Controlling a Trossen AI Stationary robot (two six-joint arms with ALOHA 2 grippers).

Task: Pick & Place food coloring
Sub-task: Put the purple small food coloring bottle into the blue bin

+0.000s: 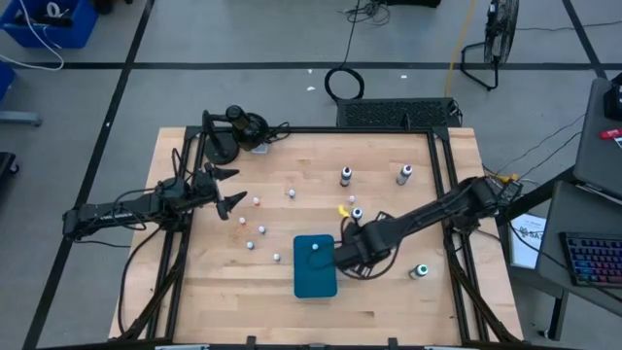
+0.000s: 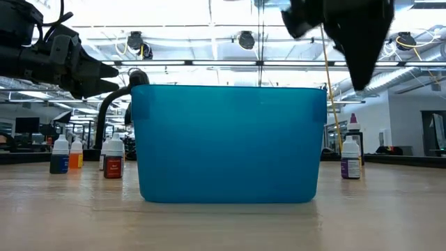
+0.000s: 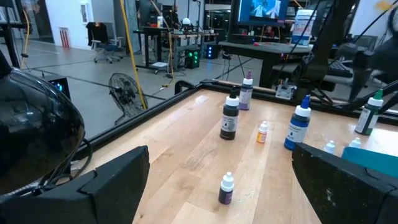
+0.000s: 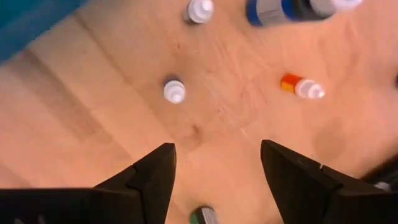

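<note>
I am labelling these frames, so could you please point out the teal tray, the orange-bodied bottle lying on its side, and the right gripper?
teal tray [image 1: 315, 277]: high view, floor inside.
orange-bodied bottle [image 4: 301, 86]: right wrist view, mid-body.
right gripper [image 4: 217, 167]: right wrist view, between its open fingertips.

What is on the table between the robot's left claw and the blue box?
In the high view, several tiny white-capped food coloring bottles stand scattered on the wood between the open left gripper and the teal tray.
</note>
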